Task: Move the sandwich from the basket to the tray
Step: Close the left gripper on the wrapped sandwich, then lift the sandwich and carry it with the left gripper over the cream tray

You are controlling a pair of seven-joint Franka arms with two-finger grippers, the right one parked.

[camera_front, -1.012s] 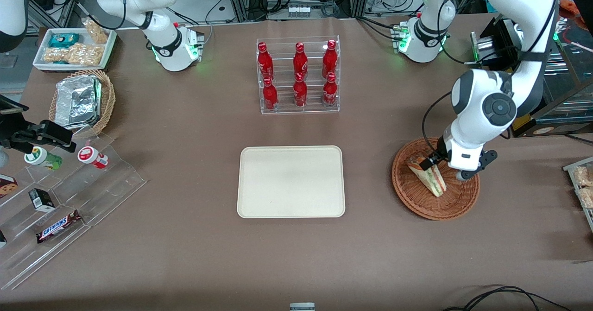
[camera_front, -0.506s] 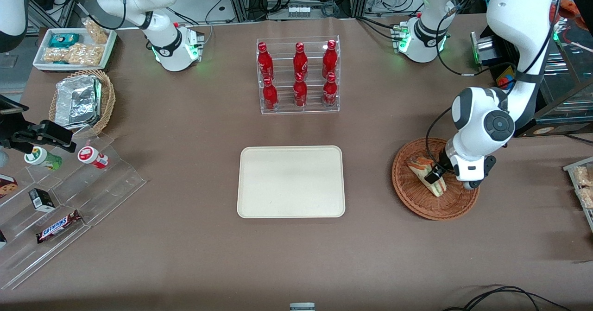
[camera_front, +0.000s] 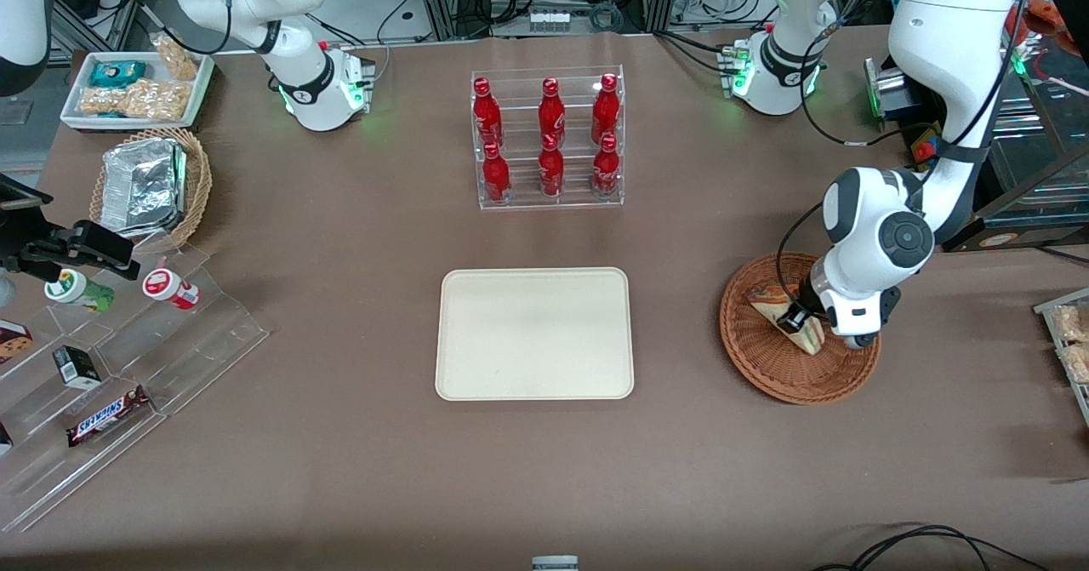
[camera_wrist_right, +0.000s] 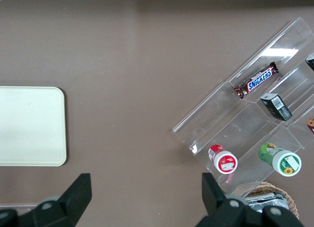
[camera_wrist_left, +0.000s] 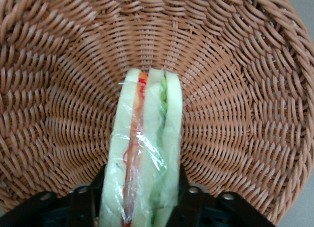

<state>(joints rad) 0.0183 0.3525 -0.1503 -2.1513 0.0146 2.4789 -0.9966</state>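
Straddling the sandwich [camera_wrist_left: 144, 153] in the basket [camera_front: 766, 367], your gripper [camera_front: 798, 320] isn't visibly clamped; tray [camera_front: 534, 333] awaits.

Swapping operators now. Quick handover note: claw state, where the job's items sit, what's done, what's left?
Claw: down inside the basket, one finger on each side of the sandwich. Cannot tell whether it has closed on it.
Sandwich: in the basket, standing on edge, wrap intact, not lifted.
Tray: nothing on it; it lies toward the parked arm's end from the basket, nearer to the front camera than the bottle rack.
Done: approach and straddle.
Left: confirm grip, lift clear of the basket rim, carry to the tray, set down, release.
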